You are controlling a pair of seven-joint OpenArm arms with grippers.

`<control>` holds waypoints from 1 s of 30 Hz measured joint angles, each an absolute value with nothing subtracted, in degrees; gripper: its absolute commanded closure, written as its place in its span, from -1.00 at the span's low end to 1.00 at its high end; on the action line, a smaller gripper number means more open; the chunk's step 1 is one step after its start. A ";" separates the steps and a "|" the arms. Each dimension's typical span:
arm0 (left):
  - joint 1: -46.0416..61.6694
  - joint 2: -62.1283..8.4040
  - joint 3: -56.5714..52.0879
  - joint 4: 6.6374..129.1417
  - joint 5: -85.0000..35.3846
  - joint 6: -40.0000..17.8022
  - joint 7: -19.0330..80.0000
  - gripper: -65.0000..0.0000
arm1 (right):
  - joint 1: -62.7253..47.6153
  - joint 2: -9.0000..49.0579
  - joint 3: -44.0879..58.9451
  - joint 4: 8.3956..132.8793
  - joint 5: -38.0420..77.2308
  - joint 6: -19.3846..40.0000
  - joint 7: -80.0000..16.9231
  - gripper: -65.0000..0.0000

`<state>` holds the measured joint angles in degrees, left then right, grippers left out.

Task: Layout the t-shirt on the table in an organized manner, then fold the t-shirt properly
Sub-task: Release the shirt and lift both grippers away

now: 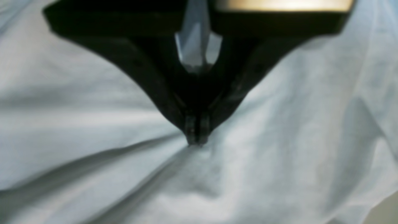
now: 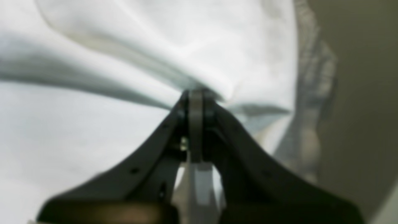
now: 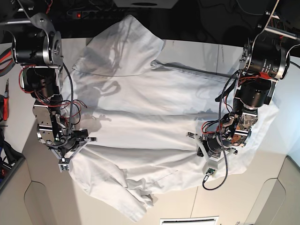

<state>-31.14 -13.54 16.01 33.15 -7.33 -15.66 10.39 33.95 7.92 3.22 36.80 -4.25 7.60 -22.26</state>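
- Pale table [image 3: 262, 197] under dark cabling at the far edge; shirt [image 3: 150, 122] spread across most of it, hanging a little past the far edge.
- Long axis of shirt running across the base view, from one arm to the other.
- Right gripper [image 3: 70, 143] at one end, jaws pressed together, pinching cloth beside a greyish hem [image 2: 311, 93].
- Left gripper [image 3: 216, 146] short of the opposite end, jaws likewise pinched on a fold of shirt [image 1: 194, 141].
- Right arm at its own end, left nearer the middle; cloth between them the span to pull flat.
- Shirt white, soft, creased; near edge bunched into a loose tail, one flap lying toward the far edge.
- Layout likely unfinished; folding not begun.
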 measured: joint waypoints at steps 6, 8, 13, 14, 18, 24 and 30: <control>-31.16 -14.17 16.01 33.12 -3.38 -8.88 9.96 1.00 | 35.00 8.73 3.25 36.73 -6.07 4.56 -22.33 1.00; -31.16 -15.05 16.01 32.95 -3.09 -7.79 9.41 1.00 | 34.39 8.67 3.25 36.73 -6.04 4.25 -22.28 1.00; -31.14 -16.69 16.01 33.69 -5.76 -8.38 8.58 1.00 | 33.54 8.78 3.25 36.69 -6.04 4.27 -22.11 1.00; -30.96 -17.04 15.99 35.05 -6.66 -9.26 9.06 1.00 | 33.54 8.91 3.25 36.97 -6.04 4.29 -22.13 1.00; -31.24 -18.65 15.11 43.27 -10.00 -16.34 13.61 1.00 | 32.53 9.85 3.25 41.85 -6.13 4.27 -24.45 1.00; -31.44 -21.34 13.45 56.45 -11.16 -23.20 22.09 0.44 | 24.82 9.65 3.25 59.46 -1.91 4.75 -30.96 1.00; -31.27 -24.93 13.52 59.61 -11.20 -17.98 24.49 0.36 | 11.09 9.67 6.02 78.24 7.51 14.90 -39.31 0.91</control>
